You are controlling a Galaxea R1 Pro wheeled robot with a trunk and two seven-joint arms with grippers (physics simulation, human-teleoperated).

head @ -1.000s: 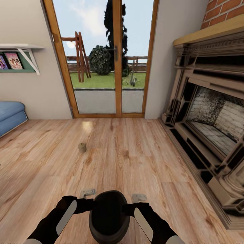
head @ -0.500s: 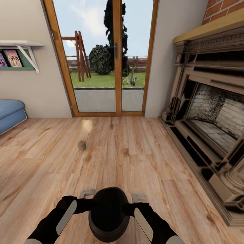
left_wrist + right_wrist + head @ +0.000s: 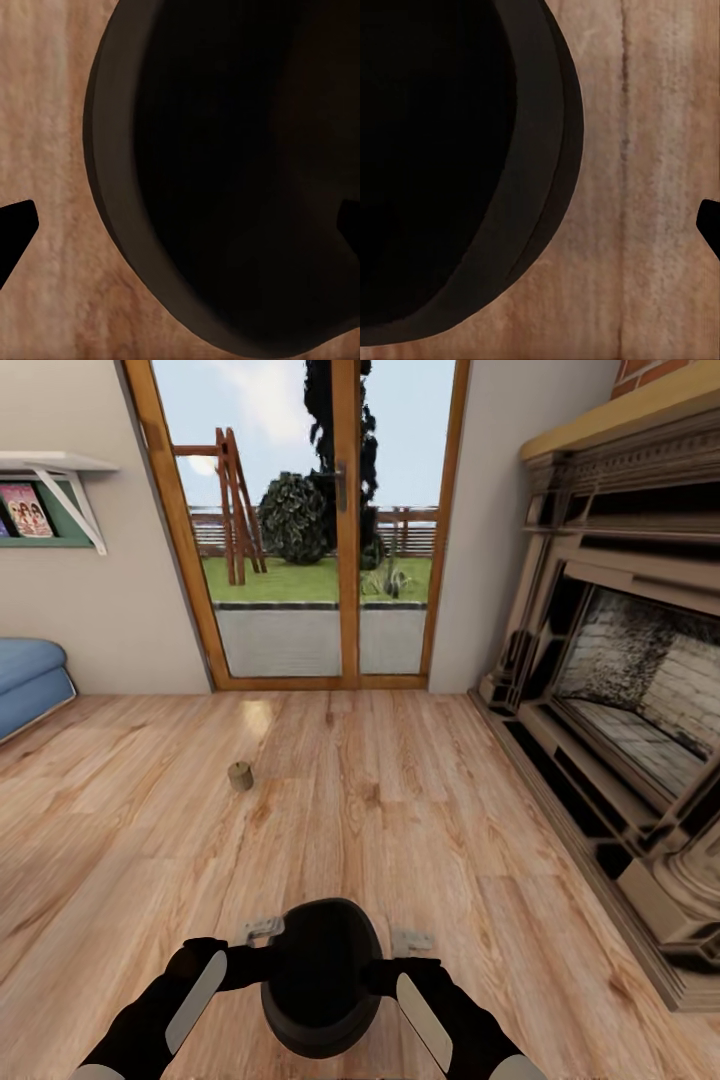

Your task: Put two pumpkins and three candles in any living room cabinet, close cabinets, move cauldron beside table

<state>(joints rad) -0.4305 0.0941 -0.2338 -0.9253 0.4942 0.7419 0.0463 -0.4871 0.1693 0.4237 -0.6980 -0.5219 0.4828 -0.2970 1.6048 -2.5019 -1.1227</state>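
the cauldron (image 3: 322, 975) is standing on the floor in front of us, between both arms, the left gripper (image 3: 262, 932) open over one side of its rim and the right gripper (image 3: 410, 941) over the other, neither holding it. we are judging it a stiff, thick-walled pot, probably heavy for its size and smooth enough to slip, so a hold on opposite sides of the rim, with the wall squeezed between the two arms, looks like the safest one; tipping it seems the main risk. both pairs of jaws are standing open; the pale fingers are peeking out past the pot in the head view, but their gap is hidden behind it. a lone candle (image 3: 240, 775) is standing upright on the boards well ahead and to our left, and the head view is also giving us the glass door (image 3: 345, 530), the fireplace (image 3: 620, 690) on our right and a blue sofa (image 3: 30, 680) at far left. the wrist views are giving what the head cannot: the cauldron's curved outer wall (image 3: 225, 187) close up against wood grain, with a dark fingertip (image 3: 13, 225) clear of the pot on the outer side in the left one, and the rim's double edge (image 3: 540, 187) in the right one.
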